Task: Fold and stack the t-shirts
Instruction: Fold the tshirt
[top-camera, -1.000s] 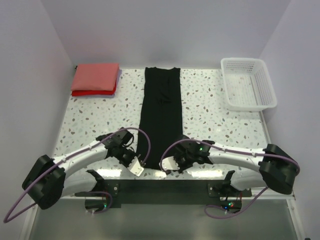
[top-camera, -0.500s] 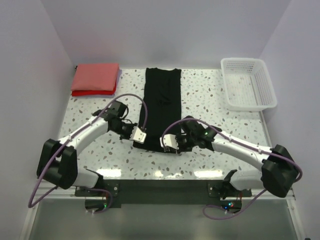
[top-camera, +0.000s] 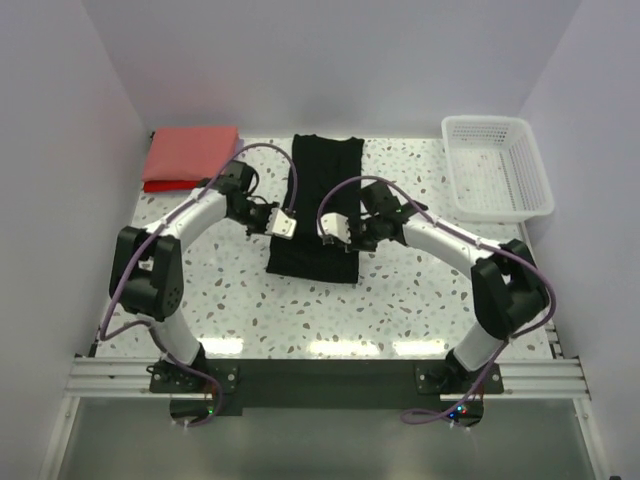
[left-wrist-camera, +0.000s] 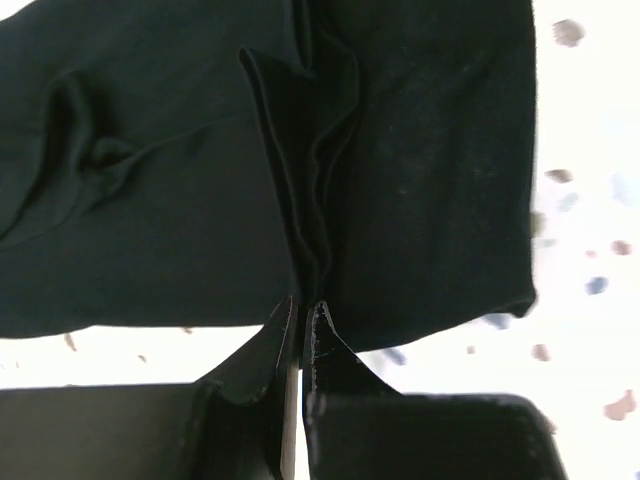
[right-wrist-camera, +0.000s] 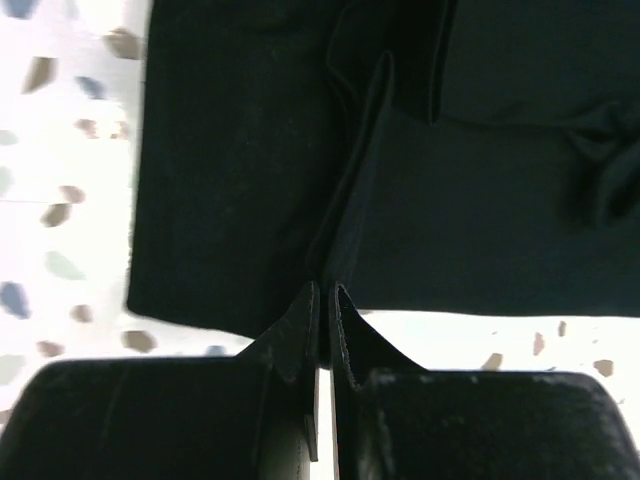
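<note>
The black t-shirt (top-camera: 322, 185) lies as a long strip in the middle of the table, its near end lifted and doubled back toward the far end. My left gripper (top-camera: 283, 224) is shut on the shirt's left near corner; in the left wrist view (left-wrist-camera: 302, 305) a bunched fold of black cloth (left-wrist-camera: 300, 180) runs up from the jaws. My right gripper (top-camera: 334, 226) is shut on the right near corner, seen pinched in the right wrist view (right-wrist-camera: 323, 290). Folded coral-red t-shirts (top-camera: 190, 156) are stacked at the far left corner.
A white lattice basket (top-camera: 497, 166) stands at the far right corner. The speckled table (top-camera: 420, 290) is bare in front of the shirt. Both arms arch over the table's middle, with walls close on the left, right and back.
Both grippers have carried the shirt's near edge away from the table's front, toward the far end, folding the strip over itself. The arms have stretched out over the table.
</note>
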